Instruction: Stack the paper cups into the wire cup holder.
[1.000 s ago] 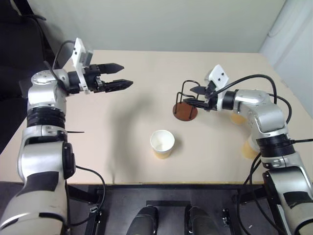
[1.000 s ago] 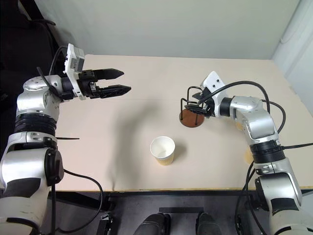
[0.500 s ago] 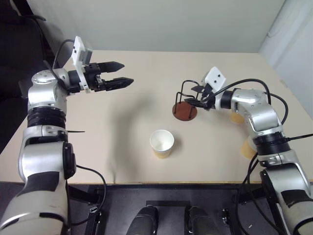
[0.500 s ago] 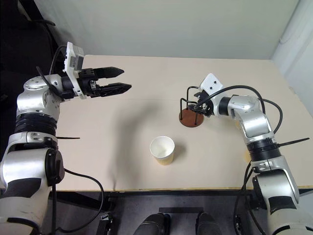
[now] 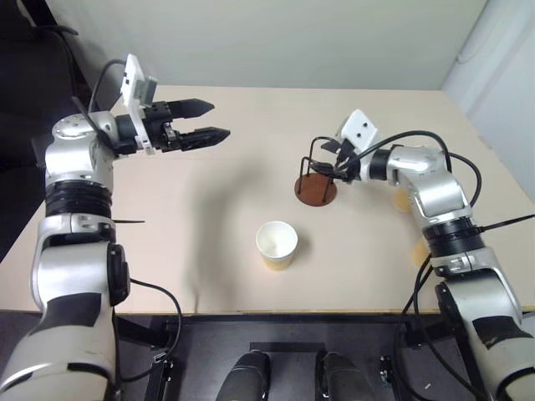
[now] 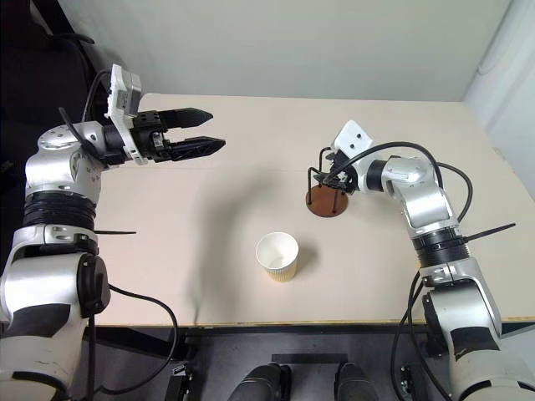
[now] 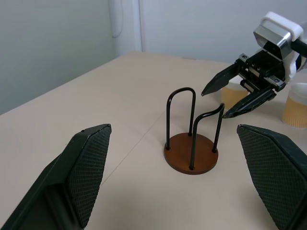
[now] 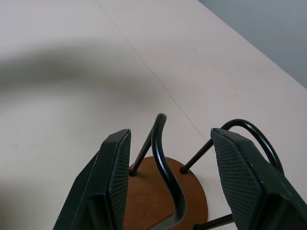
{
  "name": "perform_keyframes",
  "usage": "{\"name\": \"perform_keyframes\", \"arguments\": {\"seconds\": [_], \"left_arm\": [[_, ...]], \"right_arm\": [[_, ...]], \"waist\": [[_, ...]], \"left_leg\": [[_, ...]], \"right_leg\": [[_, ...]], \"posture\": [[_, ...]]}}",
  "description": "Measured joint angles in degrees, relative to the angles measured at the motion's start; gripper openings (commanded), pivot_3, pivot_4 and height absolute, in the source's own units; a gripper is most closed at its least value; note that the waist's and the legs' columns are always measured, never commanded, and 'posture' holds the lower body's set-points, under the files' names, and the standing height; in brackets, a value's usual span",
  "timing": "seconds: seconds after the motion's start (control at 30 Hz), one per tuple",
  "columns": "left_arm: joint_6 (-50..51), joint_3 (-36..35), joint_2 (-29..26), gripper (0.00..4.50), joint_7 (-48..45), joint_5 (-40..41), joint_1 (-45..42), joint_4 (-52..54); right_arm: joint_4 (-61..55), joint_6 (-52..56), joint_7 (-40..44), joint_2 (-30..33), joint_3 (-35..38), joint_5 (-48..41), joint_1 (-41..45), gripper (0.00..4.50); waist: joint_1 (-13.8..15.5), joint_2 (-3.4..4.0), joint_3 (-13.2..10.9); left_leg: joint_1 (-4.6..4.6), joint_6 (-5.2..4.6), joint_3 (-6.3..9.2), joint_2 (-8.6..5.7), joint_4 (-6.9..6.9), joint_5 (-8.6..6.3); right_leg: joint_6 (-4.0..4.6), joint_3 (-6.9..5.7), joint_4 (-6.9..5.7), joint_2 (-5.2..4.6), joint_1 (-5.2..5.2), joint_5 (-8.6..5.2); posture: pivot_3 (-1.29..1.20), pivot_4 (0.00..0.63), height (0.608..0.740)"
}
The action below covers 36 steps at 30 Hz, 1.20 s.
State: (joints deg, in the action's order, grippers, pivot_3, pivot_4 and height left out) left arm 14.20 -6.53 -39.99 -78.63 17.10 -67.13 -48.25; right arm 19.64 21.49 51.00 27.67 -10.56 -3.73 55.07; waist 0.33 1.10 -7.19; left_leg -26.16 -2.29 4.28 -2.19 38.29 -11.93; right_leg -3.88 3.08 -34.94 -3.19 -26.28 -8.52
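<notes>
Beige table (image 5: 209, 217) before a pale wall (image 5: 276, 42), dark chair (image 5: 25, 50) beside it

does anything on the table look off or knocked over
Nothing is knocked over or spilled. The wire cup holder stands upright on its disc base, though one wire loop looks bent lower than the other in the left wrist view. The paper cup near the front edge is upright and empty. The right hand is open beside the loops.

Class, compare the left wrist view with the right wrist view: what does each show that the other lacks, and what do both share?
Left wrist view: the right end effector from outside, open, with two paper cups behind it. Right wrist view: that end effector's fingers flanking one wire loop. Shared: the wire cup holder, upright on the table.
</notes>
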Motion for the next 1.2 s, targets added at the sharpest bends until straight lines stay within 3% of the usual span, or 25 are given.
{"name": "perform_keyframes", "arguments": {"seconds": [0.2, 0.27, 0.47, 1.03, 1.13, 1.2], "left_arm": [[0.02, 0.00, 0.00, 4.50, 0.09, 0.24, 0.00, 0.32], [0.02, 0.00, -0.01, 4.50, 0.13, 0.25, -0.01, 0.31], [-0.04, 0.00, 0.16, 4.50, 0.19, 0.25, -0.02, 0.28], [-0.64, 0.01, 0.65, 4.50, 0.15, 0.21, -0.53, -1.24], [-0.83, 0.01, 0.65, 4.50, 0.10, 0.20, -0.67, -1.43], [-0.92, 0.01, 0.65, 4.50, 0.07, 0.17, -0.75, -1.55]], "right_arm": [[-0.25, -0.06, 2.29, 0.64, -1.17, 1.02, -0.01, 2.46], [-0.52, -0.06, 2.97, 1.11, -1.46, 1.24, -0.02, 2.05], [-2.15, 0.12, 3.33, 1.53, -1.52, 1.63, -0.13, 0.03], [-4.91, 3.00, 4.45, 2.46, -1.64, 1.42, -0.99, 0.03], [-5.47, 3.87, 4.62, 2.35, -1.64, 1.06, -1.24, 0.58], [-5.68, 3.87, 4.37, 2.28, -1.64, 1.12, -1.27, 1.23]], "waist": [[-0.01, 0.00, 0.00], [-0.01, 0.00, 0.00], [-0.03, 0.00, 0.00], [-0.04, 0.00, 0.00], [-0.05, 0.00, 0.00], [-0.05, 0.00, 0.00]], "left_leg": [[0.00, 0.02, 0.00, 0.00, -0.01, 0.01], [0.00, 0.02, 0.00, 0.00, -0.01, 0.01], [0.01, 0.04, 0.00, 0.01, -0.01, 0.03], [0.01, 0.06, 0.01, 0.01, -0.01, 0.05], [0.01, 0.06, 0.01, 0.01, -0.01, 0.05], [0.01, 0.06, 0.01, 0.01, -0.01, 0.05]], "right_leg": [[0.01, 0.00, -0.01, 0.00, 0.00, 0.00], [0.02, 0.00, 0.00, 0.00, 0.00, 0.02], [0.04, -0.01, -0.01, 0.01, 0.00, 0.03], [0.06, -0.01, -0.01, 0.00, 0.00, 0.04], [0.06, -0.01, -0.01, 0.01, 0.00, 0.04], [0.06, -0.01, -0.01, 0.01, 0.00, 0.04]], "posture": [[0.00, 0.150, 0.740], [0.00, 0.150, 0.740], [0.00, 0.150, 0.740], [0.00, 0.150, 0.740], [0.00, 0.150, 0.740], [0.00, 0.150, 0.740]]}}
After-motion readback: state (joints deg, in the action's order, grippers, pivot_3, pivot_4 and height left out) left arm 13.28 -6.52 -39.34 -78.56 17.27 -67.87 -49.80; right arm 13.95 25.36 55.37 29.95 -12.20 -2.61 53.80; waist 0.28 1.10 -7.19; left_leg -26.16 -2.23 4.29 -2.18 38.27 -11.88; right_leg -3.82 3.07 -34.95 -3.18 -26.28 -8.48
